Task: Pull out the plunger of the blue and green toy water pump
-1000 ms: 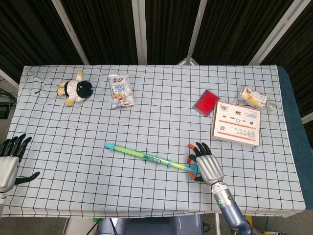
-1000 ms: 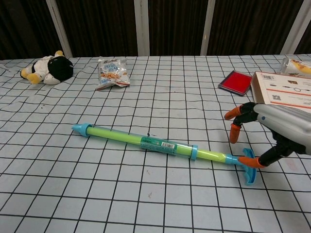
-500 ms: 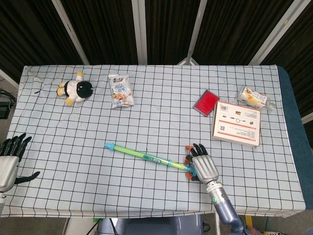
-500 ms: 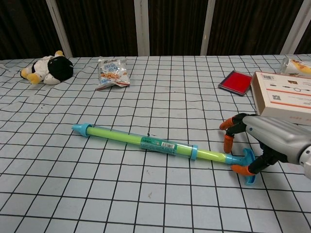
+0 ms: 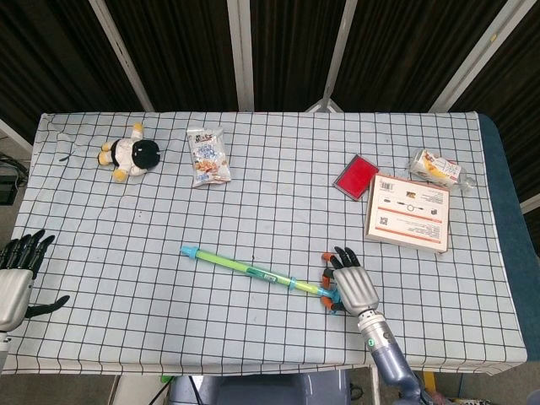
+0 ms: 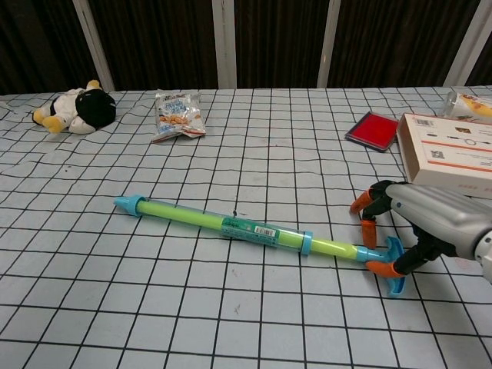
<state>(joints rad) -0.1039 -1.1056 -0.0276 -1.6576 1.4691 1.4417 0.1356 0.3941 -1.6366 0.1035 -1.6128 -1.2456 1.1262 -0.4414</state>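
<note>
Right hand (image 6: pixel 430 223) curled around the T-handle (image 6: pixel 393 264) of the toy water pump (image 6: pixel 231 225), fingertips touching; left hand (image 5: pixel 15 274) spread, holding nothing, beside the table (image 5: pixel 253 202).

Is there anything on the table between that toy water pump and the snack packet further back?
No, only bare checked tablecloth lies between the toy water pump and the snack packet; both views show it.

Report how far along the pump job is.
Done: the right hand has reached the blue T-handle, fingers curled on both sides of it. In hand: closing the grip; contact is unclear. Left: only a short stretch of plunger shows beyond the toy water pump, so the pull remains.
</note>
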